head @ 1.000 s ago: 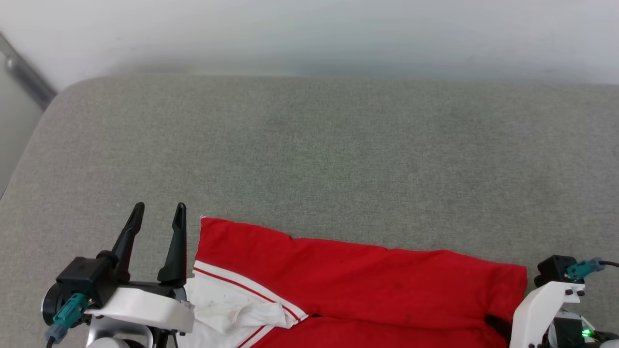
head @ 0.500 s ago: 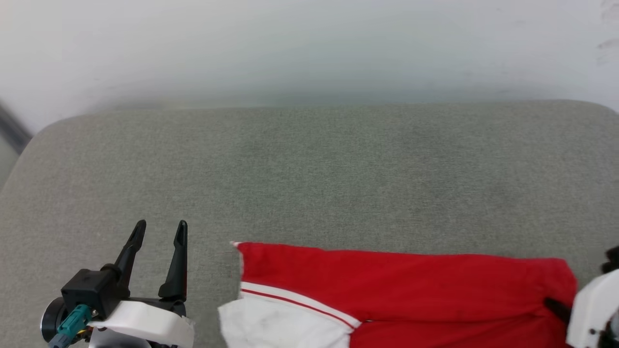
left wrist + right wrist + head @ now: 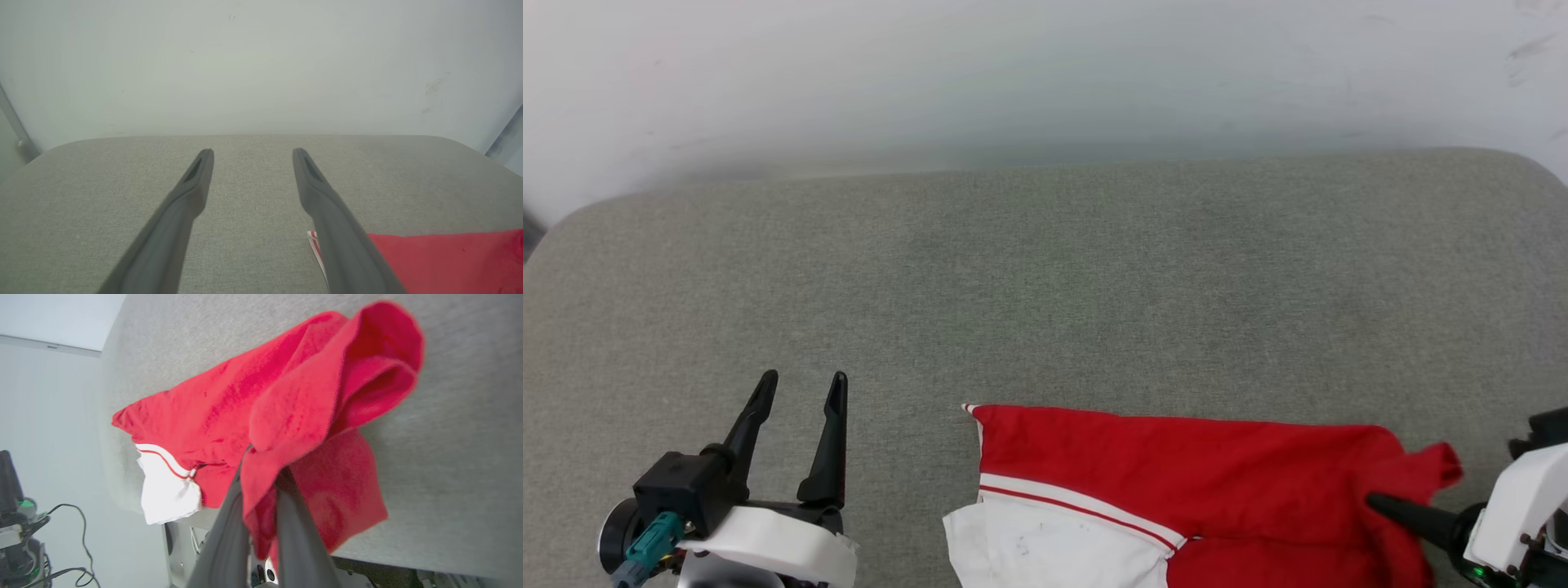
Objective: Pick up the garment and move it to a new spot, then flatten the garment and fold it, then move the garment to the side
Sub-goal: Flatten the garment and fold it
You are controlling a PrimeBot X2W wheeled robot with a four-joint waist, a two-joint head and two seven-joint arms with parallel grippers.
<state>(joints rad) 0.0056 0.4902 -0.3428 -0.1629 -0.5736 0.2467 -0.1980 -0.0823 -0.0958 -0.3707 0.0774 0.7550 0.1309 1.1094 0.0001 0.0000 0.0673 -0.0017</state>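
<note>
My left hand (image 3: 803, 382) hovers well above the left of the desk (image 3: 1045, 278), fingers spread wide with nothing between them, apart from the cloth. Next along, the shirt (image 3: 1176, 465) lies at the near edge of the desk. Its red body is fairly flat, and the white sleeve end (image 3: 1045, 547) with its stripe trim is at its left. Over on the right, my right hand (image 3: 1388, 505) has its fingers pressed together on the shirt's right corner, pinching a fold of red that bunches and flops over the tips. This is soft, light, limp stuff, and I reckon it'll sag and drag wherever I don't support it. A one-corner pinch only lifts the right end. The better hold looks like two corners of one edge, with my left hand taking the corner by the sleeve and pinching through both layers so nothing slips.
</note>
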